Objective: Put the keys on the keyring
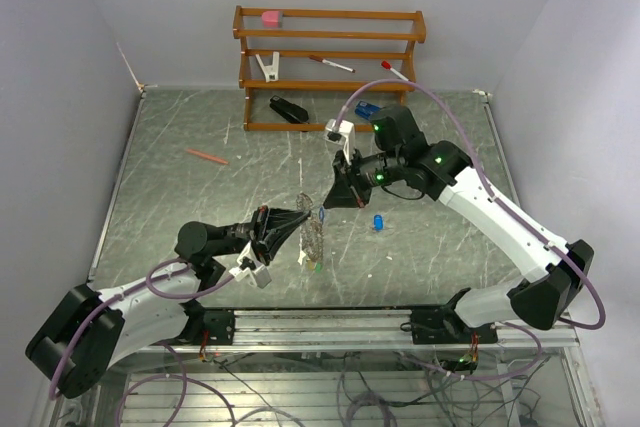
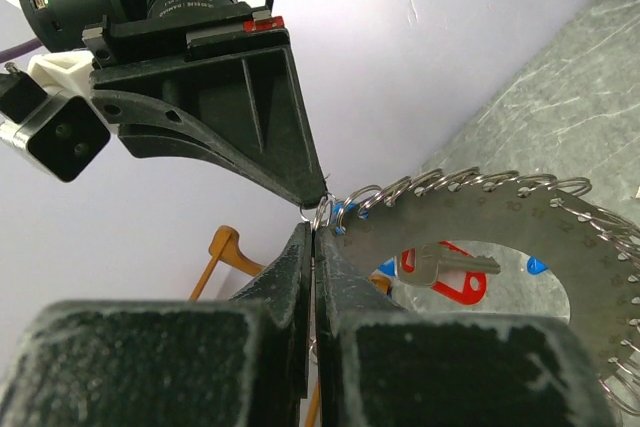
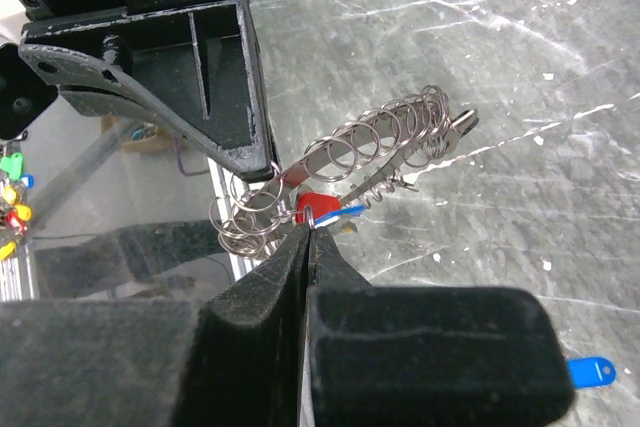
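Shut left fingers (image 2: 303, 247) pinch the rim of the keyring (image 2: 560, 247) above the counter (image 1: 180, 207), shut right fingers (image 3: 295, 247) nip a blue-tagged key (image 3: 342, 211) at its edge: light, stiff, slippery metal, likely best taken at rim and loop; a spare key (image 1: 378, 222) lies nearby.

Robotics lab test cell, white enclosure walls (image 1: 60, 67), grey marbled table (image 1: 200, 207), loose cabling (image 1: 300, 387)

You lose the keyring (image 2: 560, 237) past the left wrist view's right edge and behind the left gripper (image 2: 314, 242). From above, its keys (image 1: 312, 237) are too small to separate.
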Motion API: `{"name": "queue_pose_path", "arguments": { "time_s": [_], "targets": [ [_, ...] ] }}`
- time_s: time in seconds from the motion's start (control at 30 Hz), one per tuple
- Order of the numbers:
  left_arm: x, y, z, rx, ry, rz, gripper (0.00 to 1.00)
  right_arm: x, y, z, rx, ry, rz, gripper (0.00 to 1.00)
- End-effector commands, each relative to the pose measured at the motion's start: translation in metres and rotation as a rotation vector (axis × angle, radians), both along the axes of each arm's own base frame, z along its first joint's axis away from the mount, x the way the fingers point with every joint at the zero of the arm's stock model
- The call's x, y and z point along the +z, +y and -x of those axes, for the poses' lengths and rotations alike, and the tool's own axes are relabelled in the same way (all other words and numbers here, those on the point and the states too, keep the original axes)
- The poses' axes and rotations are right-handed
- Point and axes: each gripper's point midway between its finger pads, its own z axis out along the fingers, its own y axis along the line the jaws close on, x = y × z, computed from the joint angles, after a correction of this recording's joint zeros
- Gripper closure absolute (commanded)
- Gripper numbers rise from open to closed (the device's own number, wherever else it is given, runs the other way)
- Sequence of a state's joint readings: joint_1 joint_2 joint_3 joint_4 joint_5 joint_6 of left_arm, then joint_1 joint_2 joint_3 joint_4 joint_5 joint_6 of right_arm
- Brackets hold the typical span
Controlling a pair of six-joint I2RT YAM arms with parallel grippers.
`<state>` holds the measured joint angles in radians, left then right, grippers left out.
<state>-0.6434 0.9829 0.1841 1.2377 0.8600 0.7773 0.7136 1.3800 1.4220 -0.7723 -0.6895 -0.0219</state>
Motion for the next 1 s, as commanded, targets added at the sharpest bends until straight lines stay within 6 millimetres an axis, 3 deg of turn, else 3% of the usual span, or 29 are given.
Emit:
{"name": "queue_pose_path", "arguments": {
  "time_s": [0.0, 0.97],
  "targets": [
    [0.052, 0.006, 0.016, -0.024, -0.185, 0.129, 0.93, 0.0, 0.006, -0.009, -0.031, -0.044, 0.002, 1.0],
    [0.052, 0.003, 0.001, 0.018, -0.164, 0.124, 0.93, -0.004, 0.011, 0.0, -0.025, -0.047, 0.023, 1.0]
  ]
}}
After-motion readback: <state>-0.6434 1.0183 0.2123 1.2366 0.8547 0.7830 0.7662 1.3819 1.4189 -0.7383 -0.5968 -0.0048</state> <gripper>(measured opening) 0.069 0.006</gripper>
